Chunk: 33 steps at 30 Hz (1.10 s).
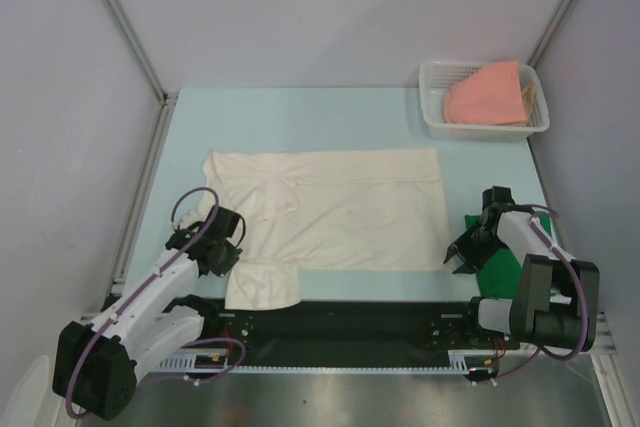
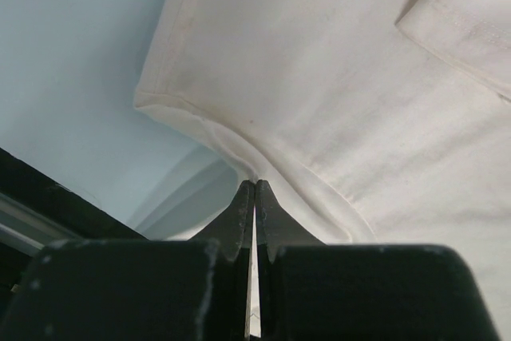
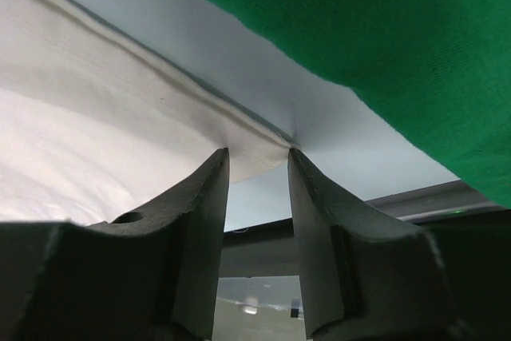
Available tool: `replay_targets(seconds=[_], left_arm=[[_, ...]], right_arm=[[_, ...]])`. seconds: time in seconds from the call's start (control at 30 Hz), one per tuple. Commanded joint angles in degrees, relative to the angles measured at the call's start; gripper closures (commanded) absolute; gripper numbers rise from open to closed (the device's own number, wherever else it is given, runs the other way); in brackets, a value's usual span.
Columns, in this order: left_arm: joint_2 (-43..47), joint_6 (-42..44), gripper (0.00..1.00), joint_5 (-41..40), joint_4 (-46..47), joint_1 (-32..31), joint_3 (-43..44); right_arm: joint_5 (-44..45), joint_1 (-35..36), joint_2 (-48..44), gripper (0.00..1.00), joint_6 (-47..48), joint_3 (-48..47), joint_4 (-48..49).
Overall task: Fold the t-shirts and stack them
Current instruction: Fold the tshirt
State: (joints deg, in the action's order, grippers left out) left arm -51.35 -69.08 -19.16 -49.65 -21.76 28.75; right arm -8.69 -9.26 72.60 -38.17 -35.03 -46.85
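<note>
Where the cream-white t-shirt (image 1: 340,212) lies spread on the table (image 1: 300,117), long axis left to right: left end effector (image 2: 254,186) clenched on its near-left hem; right end effector (image 3: 257,157) released, straddling its near-right corner. Both arms equally near.

The top camera looks steeply down from above the near edge, taking in the whole table (image 1: 300,117). Both wrist cameras skim close over the cream-white t-shirt (image 1: 340,212), which all three views share.

One cream t-shirt (image 1: 340,212), one green t-shirt (image 1: 497,275), one pink t-shirt (image 1: 485,95), one basket (image 1: 470,130), two arms (image 1: 150,292) (image 1: 530,232)
</note>
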Motion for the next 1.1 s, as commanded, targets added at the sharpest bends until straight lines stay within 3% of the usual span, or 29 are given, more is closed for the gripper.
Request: replay_targets(seconds=[0.0, 0.2, 0.43, 1.07], left_arm=[[0.46, 1.58, 1.0, -0.35, 1.48, -0.39, 2.71], [-0.41, 2.46, 1.0, -0.09, 1.48, -0.39, 3.33], [0.02, 2.98, 1.0, -0.71, 1.4, -0.39, 3.15], [3.36, 3.43, 1.0, -1.41, 0.34, -0.39, 2.8]], right_arm=[[1.31, 0.91, 0.62, 0.58, -2.25, 0.66, 0.97], [1.83, 3.1, 0.96, 0.56, -4.8, 4.44, 3.78], [3.76, 3.1, 1.67, 0.59, -4.63, 2.78, 4.49], [3.07, 2.58, 0.35, 0.82, -4.28, 3.56, 5.01]])
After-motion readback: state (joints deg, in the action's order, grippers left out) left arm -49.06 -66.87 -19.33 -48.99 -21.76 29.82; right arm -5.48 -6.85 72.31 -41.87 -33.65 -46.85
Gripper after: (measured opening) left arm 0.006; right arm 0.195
